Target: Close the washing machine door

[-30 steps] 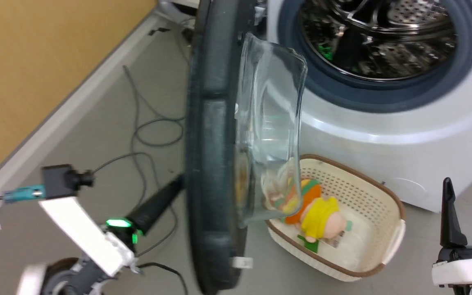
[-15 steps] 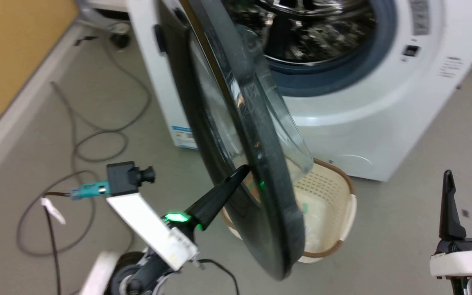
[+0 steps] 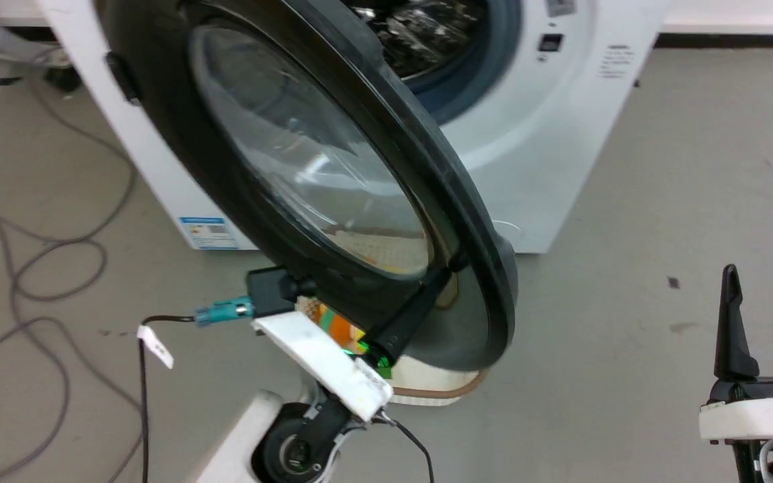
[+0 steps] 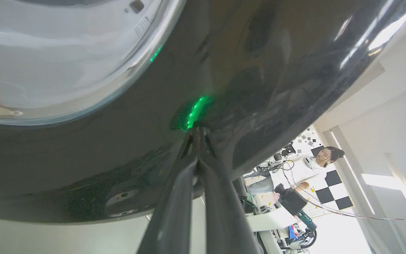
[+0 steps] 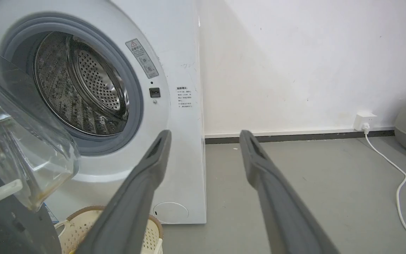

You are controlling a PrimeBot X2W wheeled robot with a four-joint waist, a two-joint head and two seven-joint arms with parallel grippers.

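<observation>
Washer [image 3: 547,154]: far, centre-right, drum opening uncovered.
Door [image 3: 306,168]: half-swung, hinged at left, free edge near and low, outer face toward robot.
Left gripper [image 3: 443,278]: pinched together, holding nothing, tips pressed on door's lower rim by free edge. Opening straight beyond door from tips; push probably far-right.
Right gripper [image 3: 761,272]: spread, empty, well apart at right.

We assess the site as a robotics lab/test rm, not a home. Evidence: washing machine [image 5: 182,106] stands free on bare grey floor [image 3: 661,168] w/ loose cables [image 3: 37,268]; plain white wall [image 5: 294,53] and socket [image 5: 364,121]; checkerboard calib. panels [image 4: 331,188]; a person [image 4: 315,169] sits amid cluttered gear [image 4: 257,204].
</observation>
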